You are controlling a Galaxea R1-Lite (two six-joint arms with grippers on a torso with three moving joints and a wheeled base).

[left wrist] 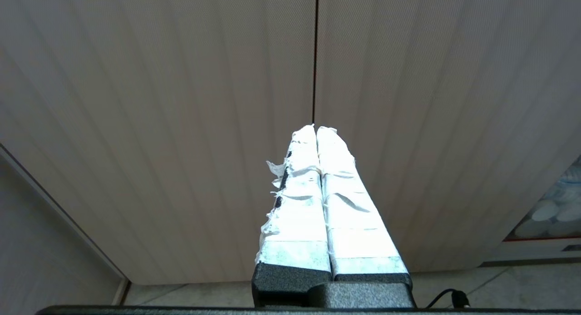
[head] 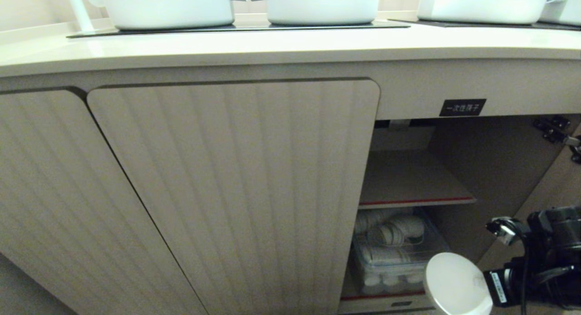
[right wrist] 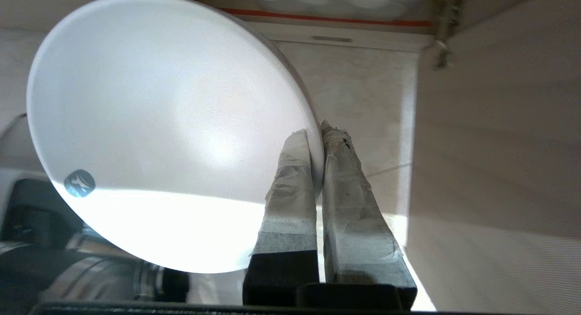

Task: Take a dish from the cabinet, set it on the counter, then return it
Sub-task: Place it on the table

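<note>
One thin pinch on the rim is all that's keeping the dish (right wrist: 172, 124) up, so any jolt could swing it loose. Right gripper (right wrist: 316, 135) is clamped nearly shut on that rim, dish out beside its fingertips, cabinet (head: 476, 169) opening ahead, bench (head: 272, 45) above. Left gripper (left wrist: 316, 130) sits closed, empty.

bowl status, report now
Right gripper shut on bowl rim, low outside open cabinet. Left gripper shut, parked facing closed doors. Counter above, nothing blocking.

Right end effector (right wrist: 316, 132) clamped tight; left end effector (left wrist: 316, 130) closed.
</note>
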